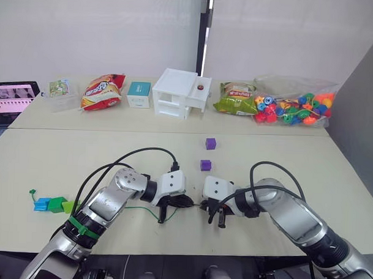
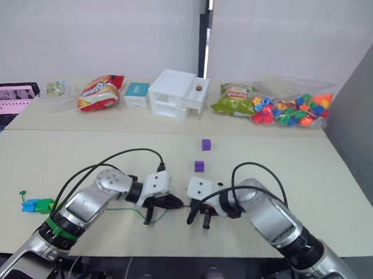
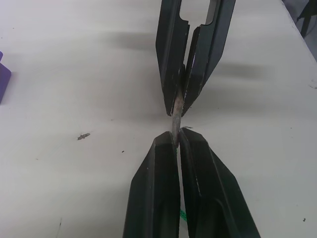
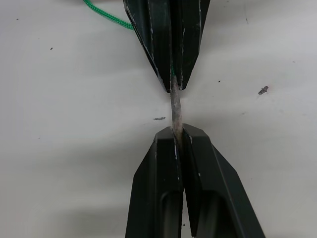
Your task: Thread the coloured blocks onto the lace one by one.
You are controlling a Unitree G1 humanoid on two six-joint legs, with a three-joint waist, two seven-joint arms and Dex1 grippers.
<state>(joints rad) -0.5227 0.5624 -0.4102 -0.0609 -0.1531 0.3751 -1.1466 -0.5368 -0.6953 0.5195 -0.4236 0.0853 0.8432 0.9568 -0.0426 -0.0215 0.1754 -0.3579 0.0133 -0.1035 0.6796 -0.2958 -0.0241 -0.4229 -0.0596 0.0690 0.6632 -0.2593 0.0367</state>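
Observation:
My left gripper (image 1: 190, 202) and right gripper (image 1: 205, 205) meet tip to tip at the table's front centre. Both are shut on the stiff pale tip (image 3: 176, 121) of the lace, which bridges the small gap between them. In the right wrist view the green cord (image 4: 106, 17) runs off behind the left gripper (image 4: 173, 87). The lace (image 1: 138, 208) trails left along the table to a blue block (image 1: 42, 203), a dark green block (image 1: 57, 203) and a light green block (image 1: 71, 206), lined up near its knotted end (image 1: 32, 193). Two purple blocks (image 1: 205, 165) (image 1: 210, 143) lie loose beyond the grippers.
Along the far table stand a laptop (image 1: 13, 97), a clear box (image 1: 60, 92), a red snack bag (image 1: 102, 92), a teal box (image 1: 139, 94), a white drawer unit (image 1: 179, 93), a green snack bag (image 1: 236, 98) and a clear bag of beads (image 1: 295, 106).

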